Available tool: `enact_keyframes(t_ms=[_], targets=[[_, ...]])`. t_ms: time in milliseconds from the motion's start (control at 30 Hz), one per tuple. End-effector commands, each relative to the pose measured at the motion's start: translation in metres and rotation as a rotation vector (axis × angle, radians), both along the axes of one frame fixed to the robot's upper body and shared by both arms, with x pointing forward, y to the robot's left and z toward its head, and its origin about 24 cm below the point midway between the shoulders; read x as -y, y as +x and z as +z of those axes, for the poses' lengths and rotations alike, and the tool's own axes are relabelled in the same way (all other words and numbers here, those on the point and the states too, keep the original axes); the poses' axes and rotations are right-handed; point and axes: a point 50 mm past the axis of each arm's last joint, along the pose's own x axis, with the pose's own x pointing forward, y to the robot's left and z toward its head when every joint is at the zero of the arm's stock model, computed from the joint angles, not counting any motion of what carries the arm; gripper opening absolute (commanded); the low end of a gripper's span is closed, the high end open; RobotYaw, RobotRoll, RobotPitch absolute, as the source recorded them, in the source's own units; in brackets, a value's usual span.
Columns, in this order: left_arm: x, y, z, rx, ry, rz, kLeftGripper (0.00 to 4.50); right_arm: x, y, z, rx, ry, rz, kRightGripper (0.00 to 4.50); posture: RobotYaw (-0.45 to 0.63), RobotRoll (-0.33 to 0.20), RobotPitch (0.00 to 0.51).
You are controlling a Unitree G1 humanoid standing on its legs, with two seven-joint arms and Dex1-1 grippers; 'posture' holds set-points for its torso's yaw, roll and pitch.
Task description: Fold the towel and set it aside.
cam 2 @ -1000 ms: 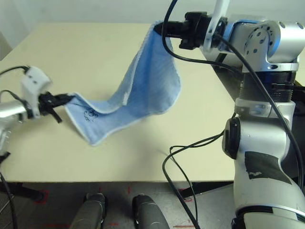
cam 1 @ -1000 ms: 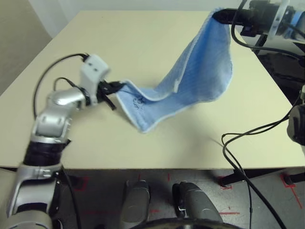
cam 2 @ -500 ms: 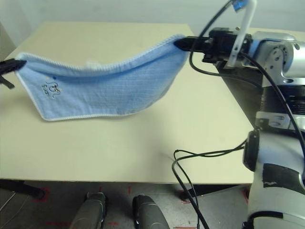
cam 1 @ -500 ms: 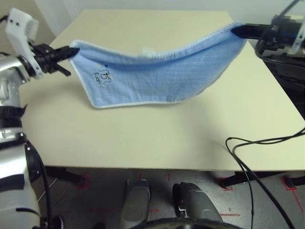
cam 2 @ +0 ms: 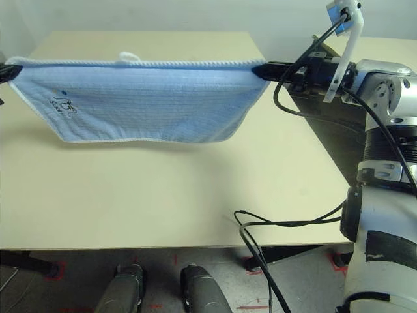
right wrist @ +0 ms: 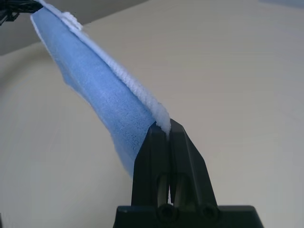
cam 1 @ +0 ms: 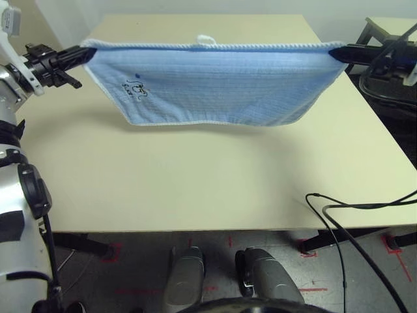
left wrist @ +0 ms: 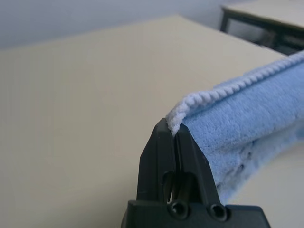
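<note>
Tabletop [cam 1: 215, 182], pale, smooth and straight-edged, spreads out below with bare room in front of the towel, running to its near edge. Above it hangs the towel [cam 1: 215, 85], light-blue terry, faintly ribbed, its top edge drawn nearly straight between both pincers and its sides slanting inward to a narrower lower edge. White corded stitching rims it. The left pincer [left wrist: 175, 128] grips one upper corner, fingers clenched on the cord; the right pincer [right wrist: 169, 127] pinches the other the same way. Black cables [cam 1: 345, 206] curve over the tabletop's right side. Smaller are the dark embroidered mark [cam 1: 135, 90] near the left side and the fluffy white loop [cam 1: 206, 40] on the top edge.
</note>
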Motion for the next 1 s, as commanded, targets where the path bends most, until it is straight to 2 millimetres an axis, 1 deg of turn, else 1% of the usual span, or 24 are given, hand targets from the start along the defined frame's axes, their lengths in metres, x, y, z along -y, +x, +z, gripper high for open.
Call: enact_keyframes(t_ms=[33, 133, 233, 333, 367, 433, 467, 500, 600, 667, 733, 767, 800, 900, 933, 1000], targets=[[0.006, -0.010, -0.003, -0.170, 0.018, -0.181, 0.03, -0.010, -0.010, -0.001, -0.063, -0.099, 0.126, 0.00, 0.03, 0.000, 0.112], [0.012, -0.016, -0.009, -0.316, 0.011, -0.250, 0.03, -0.016, -0.016, -0.009, -0.118, -0.242, 0.231, 0.00, 0.03, 0.000, 0.116], [0.019, -0.021, -0.011, -0.407, 0.014, -0.282, 0.03, -0.021, -0.022, -0.019, -0.161, -0.398, 0.305, 0.00, 0.03, 0.000, 0.120], [0.024, -0.025, -0.013, -0.493, 0.010, -0.304, 0.03, -0.028, -0.028, -0.024, -0.233, -0.437, 0.367, 0.00, 0.03, 0.000, 0.128], [0.025, -0.026, -0.013, -0.516, 0.007, -0.306, 0.03, -0.030, -0.027, -0.024, -0.244, -0.438, 0.376, 0.00, 0.02, 0.000, 0.129], [0.026, -0.023, -0.013, -0.528, 0.009, -0.306, 0.03, -0.033, -0.018, -0.022, -0.223, -0.433, 0.378, 0.00, 0.03, 0.000, 0.134], [0.027, -0.020, -0.012, -0.516, 0.010, -0.309, 0.03, -0.033, -0.011, -0.022, -0.208, -0.430, 0.368, 0.00, 0.03, 0.000, 0.137], [0.028, -0.015, -0.011, -0.496, 0.001, -0.304, 0.03, -0.033, 0.000, -0.020, -0.169, -0.427, 0.344, 0.00, 0.03, 0.000, 0.138], [0.031, 0.000, -0.007, -0.423, -0.001, -0.284, 0.03, -0.035, 0.035, -0.012, -0.013, -0.398, 0.180, 0.00, 0.04, 0.000, 0.144], [0.031, 0.011, -0.005, -0.339, 0.027, -0.196, 0.03, -0.032, 0.052, -0.003, 0.114, -0.398, 0.013, 0.00, 0.04, 0.000, 0.145], [0.030, 0.023, 0.003, -0.217, 0.065, -0.046, 0.03, -0.027, 0.063, 0.013, 0.265, -0.401, -0.187, 0.00, 0.05, 0.000, 0.145], [0.029, 0.028, 0.010, -0.145, 0.078, 0.035, 0.03, -0.023, 0.066, 0.023, 0.352, -0.402, -0.295, 0.00, 0.05, 0.000, 0.144], [0.029, 0.031, 0.015, -0.097, 0.084, 0.088, 0.03, -0.021, 0.067, 0.030, 0.410, -0.401, -0.365, 0.00, 0.05, 0.000, 0.144], [0.027, 0.036, 0.033, 0.038, 0.103, 0.210, 0.03, -0.014, 0.066, 0.050, 0.549, -0.405, -0.497, 0.00, 0.05, 0.000, 0.143], [0.025, 0.035, 0.044, 0.106, 0.121, 0.260, 0.03, -0.009, 0.063, 0.058, 0.615, -0.436, -0.548, 0.00, 0.05, 0.000, 0.143], [0.021, 0.032, 0.057, 0.193, 0.141, 0.309, 0.03, -0.001, 0.059, 0.064, 0.689, -0.469, -0.596, 0.00, 0.05, 0.000, 0.141]])
